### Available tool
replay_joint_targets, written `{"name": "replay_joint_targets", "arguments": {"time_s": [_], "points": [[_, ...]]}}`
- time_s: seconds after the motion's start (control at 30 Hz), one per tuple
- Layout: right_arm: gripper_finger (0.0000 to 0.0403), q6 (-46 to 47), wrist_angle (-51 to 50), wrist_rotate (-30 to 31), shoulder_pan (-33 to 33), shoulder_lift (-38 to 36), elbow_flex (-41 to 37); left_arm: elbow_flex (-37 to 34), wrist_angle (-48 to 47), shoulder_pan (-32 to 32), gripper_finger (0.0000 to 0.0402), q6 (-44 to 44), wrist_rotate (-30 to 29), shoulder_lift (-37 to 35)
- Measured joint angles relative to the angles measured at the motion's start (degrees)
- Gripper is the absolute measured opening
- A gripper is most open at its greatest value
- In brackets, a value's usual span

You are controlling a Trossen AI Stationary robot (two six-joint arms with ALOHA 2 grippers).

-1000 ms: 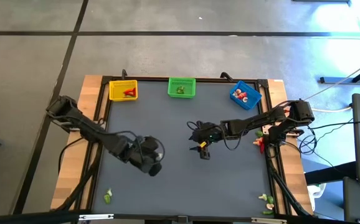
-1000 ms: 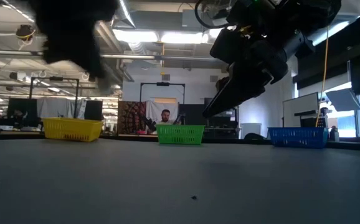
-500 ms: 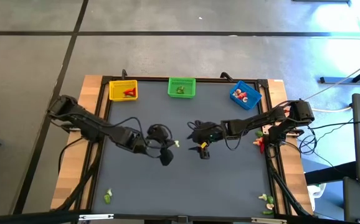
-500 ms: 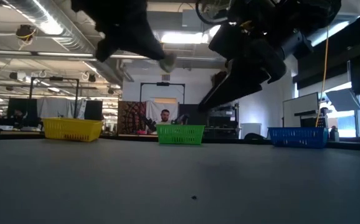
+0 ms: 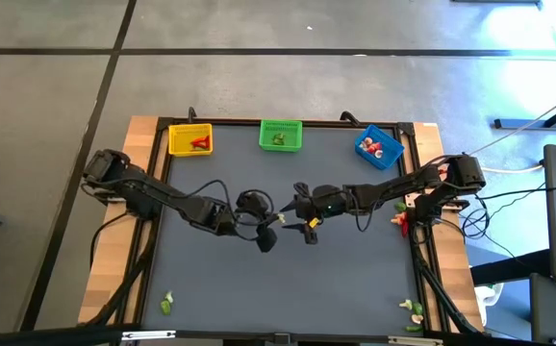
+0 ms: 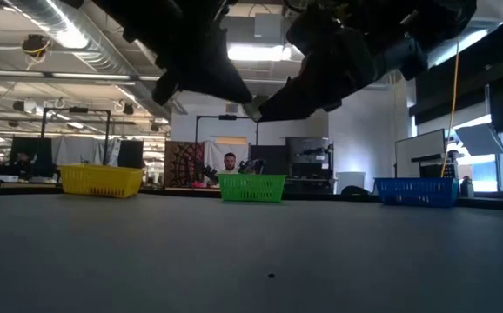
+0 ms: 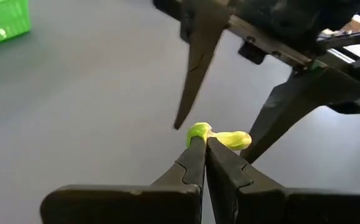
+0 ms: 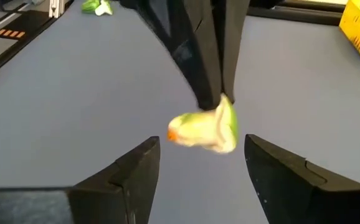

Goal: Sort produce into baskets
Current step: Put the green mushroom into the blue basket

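Produce piece [image 7: 220, 138], green and pale, is pinched in the closed left gripper [image 7: 203, 144] above mid-table, apparently between the right gripper's [image 8: 200, 149] 2 spread fingers.

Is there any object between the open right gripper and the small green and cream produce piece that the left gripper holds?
Nothing visible is. The green and cream produce piece, pinched in the shut left gripper, hangs in the gap of the open right gripper, whose fingers stand on either side without touching it.
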Motion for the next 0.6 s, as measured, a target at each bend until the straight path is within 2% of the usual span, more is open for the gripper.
{"name": "replay_joint_targets", "arguments": {"time_s": [0.3,0.4,0.6], "points": [[0.0225,-0.02,4.61,0.45,0.00,0.00,0.00,0.00,2.05,-0.02,0.0003,1.89,-0.02,-0.02],[0.0197,-0.02,4.59,0.43,0.00,0.00,0.00,0.00,1.97,-0.02,0.0007,1.91,-0.04,-0.02],[0.0114,-0.03,4.67,0.45,0.00,0.23,-0.02,0.00,2.72,-0.02,0.0010,1.89,-0.04,-0.02]]}}
